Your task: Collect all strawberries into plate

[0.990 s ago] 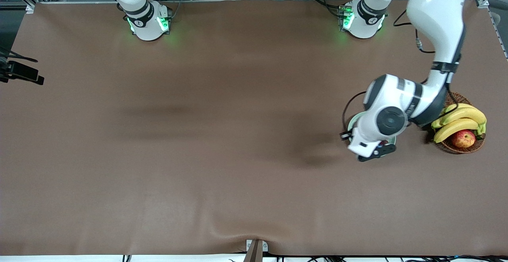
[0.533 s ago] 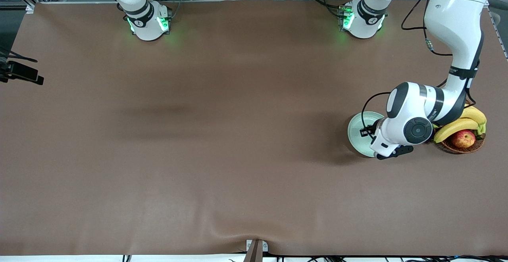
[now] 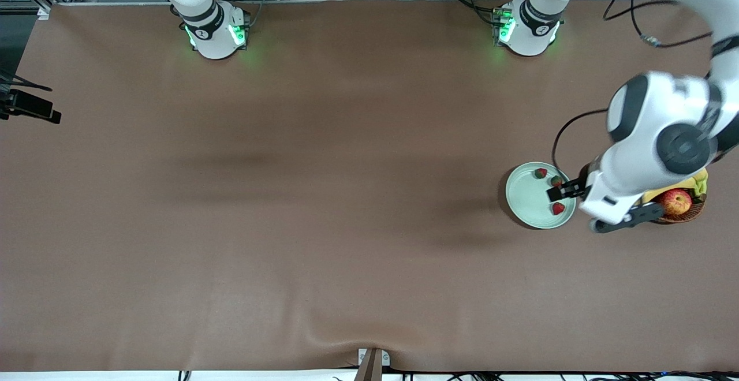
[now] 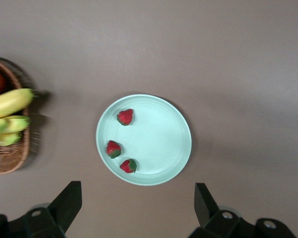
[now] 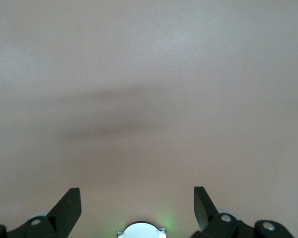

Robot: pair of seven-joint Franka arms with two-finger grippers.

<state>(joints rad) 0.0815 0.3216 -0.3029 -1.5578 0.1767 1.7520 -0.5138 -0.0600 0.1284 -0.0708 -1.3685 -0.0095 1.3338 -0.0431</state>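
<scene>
The pale mint-green plate [image 3: 528, 208] lies near the left arm's end of the table, beside a wicker basket. Three strawberries [image 3: 540, 173] [image 3: 556, 181] [image 3: 558, 208] lie in it, toward the basket side. The left wrist view shows the plate [image 4: 159, 144] with the berries [image 4: 125, 117] [image 4: 113, 148] [image 4: 128, 165] in it. My left gripper [image 3: 568, 190] [image 4: 137, 208] is open and empty, up in the air over the plate's edge next to the basket. My right gripper [image 5: 137, 208] is open and empty, waiting over bare table near its own base; it shows at the far left edge of the front view.
A brown wicker basket [image 3: 687, 212] with bananas [image 3: 695, 180] and a red-yellow apple [image 3: 674, 201] stands beside the plate, partly under the left arm. It also shows in the left wrist view [image 4: 10, 161]. The brown table cloth [image 3: 323, 196] covers the table.
The left arm has swung off the plate toward the basket and risen. The plate, covered before, now shows with three strawberries in it. The right arm has not moved.
</scene>
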